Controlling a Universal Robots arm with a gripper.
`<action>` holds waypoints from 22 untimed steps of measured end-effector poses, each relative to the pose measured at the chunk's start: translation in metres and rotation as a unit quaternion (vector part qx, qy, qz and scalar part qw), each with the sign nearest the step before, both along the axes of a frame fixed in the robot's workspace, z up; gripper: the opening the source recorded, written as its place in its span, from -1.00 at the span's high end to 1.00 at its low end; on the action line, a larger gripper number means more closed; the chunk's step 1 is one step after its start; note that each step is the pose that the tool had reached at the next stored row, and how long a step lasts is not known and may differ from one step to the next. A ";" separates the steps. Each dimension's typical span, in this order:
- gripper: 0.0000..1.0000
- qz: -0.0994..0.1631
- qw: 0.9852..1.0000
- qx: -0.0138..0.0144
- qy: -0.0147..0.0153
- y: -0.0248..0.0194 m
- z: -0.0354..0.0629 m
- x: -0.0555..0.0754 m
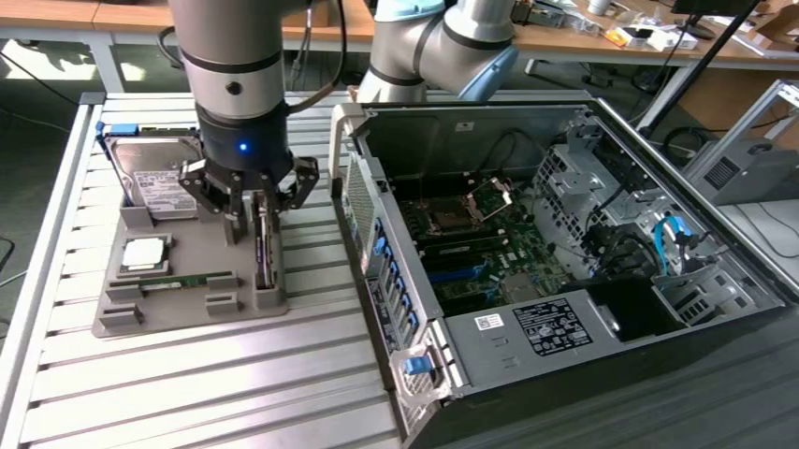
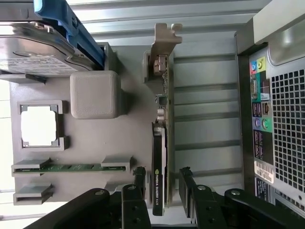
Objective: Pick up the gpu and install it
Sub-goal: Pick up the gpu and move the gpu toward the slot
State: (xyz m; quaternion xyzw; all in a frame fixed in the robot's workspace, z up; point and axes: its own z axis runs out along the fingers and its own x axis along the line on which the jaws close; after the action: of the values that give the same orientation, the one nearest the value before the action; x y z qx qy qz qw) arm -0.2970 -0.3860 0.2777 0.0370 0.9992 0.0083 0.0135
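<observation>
Noted gripper (image 1: 256,220) spread astride upright gpu (image 1: 264,254) on grey tray (image 1: 187,316), slatted table (image 1: 187,383); cluttered workbench (image 1: 587,42) at 12 o'clock.

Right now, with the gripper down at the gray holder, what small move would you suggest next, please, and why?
Probably close the gripper on the gpu. The card stands on edge in the gray holder, and the open fingers sit on either side of it with gaps, so a squeeze looks enough to grip it.
</observation>
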 end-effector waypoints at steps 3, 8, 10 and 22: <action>0.16 0.000 1.000 0.000 0.000 0.0021 -0.0037 0.000; 0.16 0.000 1.000 0.000 0.000 0.0119 -0.0086 0.000; 0.16 0.000 1.000 0.000 0.000 0.0156 -0.0100 0.000; 0.16 0.000 1.000 -0.001 0.000 0.0262 -0.0237 0.000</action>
State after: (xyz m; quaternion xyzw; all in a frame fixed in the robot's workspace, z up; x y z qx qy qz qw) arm -0.2967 -0.3598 0.2541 0.0369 0.9992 0.0076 0.0136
